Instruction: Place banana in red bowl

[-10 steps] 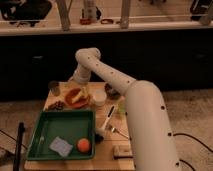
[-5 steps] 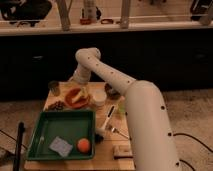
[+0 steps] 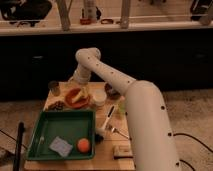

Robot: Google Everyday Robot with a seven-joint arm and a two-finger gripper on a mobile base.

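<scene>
The red bowl (image 3: 73, 100) sits on the wooden table (image 3: 107, 156), behind the green tray. A pale-yellow banana (image 3: 81, 94) lies at the bowl's right side, inside its rim as far as I can tell. My gripper (image 3: 81, 86) hangs at the end of the white arm, right above the banana and the bowl's right rim. Whether it touches the banana is hidden by the wrist.
A green tray (image 3: 47, 131) in front holds an orange ball (image 3: 83, 144) and a blue sponge (image 3: 61, 146). A white cup (image 3: 98, 97) stands right of the bowl, with a small dark bowl (image 3: 111, 91) behind it. A dark can (image 3: 54, 88) stands at the left. A white utensil (image 3: 107, 122) lies to the right of the tray.
</scene>
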